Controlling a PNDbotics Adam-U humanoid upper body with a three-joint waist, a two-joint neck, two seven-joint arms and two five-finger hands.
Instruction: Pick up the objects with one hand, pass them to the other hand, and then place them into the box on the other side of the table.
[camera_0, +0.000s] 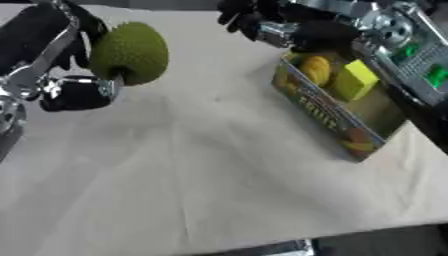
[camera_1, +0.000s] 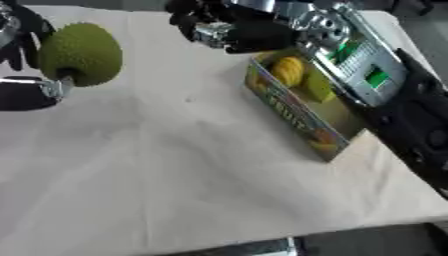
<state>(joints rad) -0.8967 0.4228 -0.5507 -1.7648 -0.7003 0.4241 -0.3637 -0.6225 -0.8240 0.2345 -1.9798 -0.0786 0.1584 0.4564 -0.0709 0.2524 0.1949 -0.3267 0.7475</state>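
Left robot hand (camera_0: 74, 75) curled round the green fruit (camera_0: 129, 52); right robot hand (camera_1: 229, 31) empty, fingers bent (above the box (camera_0: 331, 107)), so a misjudged handover could drop it onto the tabletop (camera_0: 201, 175).

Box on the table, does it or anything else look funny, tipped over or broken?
Nothing looks broken or spilled. The box sits flat though slanted in the tilted view, holding a yellow fruit and a yellow block. The left hand holds a bumpy green fruit.
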